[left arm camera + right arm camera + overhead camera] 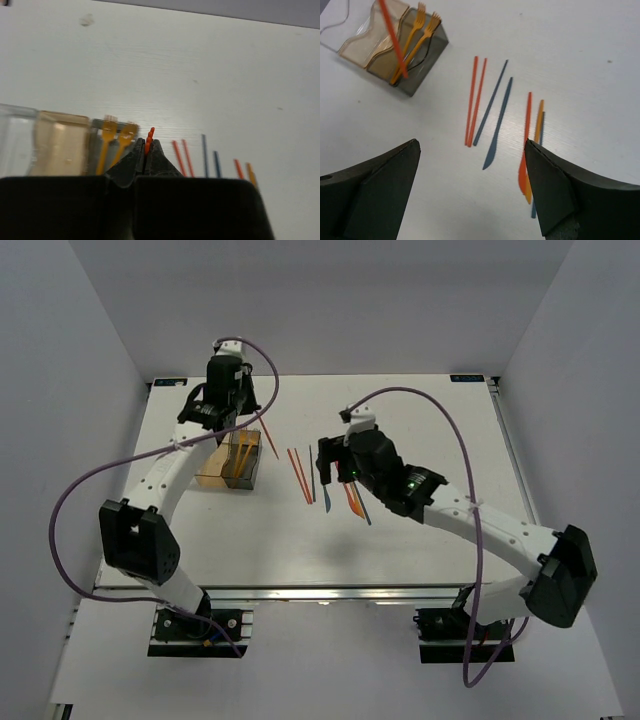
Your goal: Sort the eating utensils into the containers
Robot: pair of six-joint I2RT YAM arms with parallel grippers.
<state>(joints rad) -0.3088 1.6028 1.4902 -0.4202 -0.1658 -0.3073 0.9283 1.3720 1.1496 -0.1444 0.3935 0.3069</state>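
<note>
From the top camera I am watching the left fingers (pixel 250 416) hanging over the row of three small translucent rectangular bins (pixel 232 465) at the left of the white table (pixel 420 410). A thin red plastic stick (pixel 270 440) is slanting down from them beside the bins. The right fingers (pixel 328 465) are hovering above the loose utensils near the middle of the table, touching none as far as I can tell.

Through the left wrist camera, the left fingers are pressing together on the top of that red stick, whose tip is poking up between them. Beyond them the clear bin (pixel 17 137), the tan-orange bin (pixel 60 142) and the dark grey bin (pixel 97 145) are standing side by side. Two orange plastic forks (pixel 115 137) are leaning in the dark grey one, and I am making out nothing in the other two.

Through the right wrist camera, the right fingers are standing wide apart and gripping nothing. Seven pieces are lying on the table below:
- two red sticks (pixel 475 100) side by side
- a dark blue-grey stick (pixel 491 102)
- a dark blue-grey knife (pixel 499 125)
- a tight cluster of a red, an orange and a dark piece (pixel 527 125)

The held stick's lower end is crossing the dark grey bin here, but I cannot tell whether it is inside.

I am judging the sort as early: two forks binned, one stick in hand near the bins and not yet let go, seven pieces waiting.
</note>
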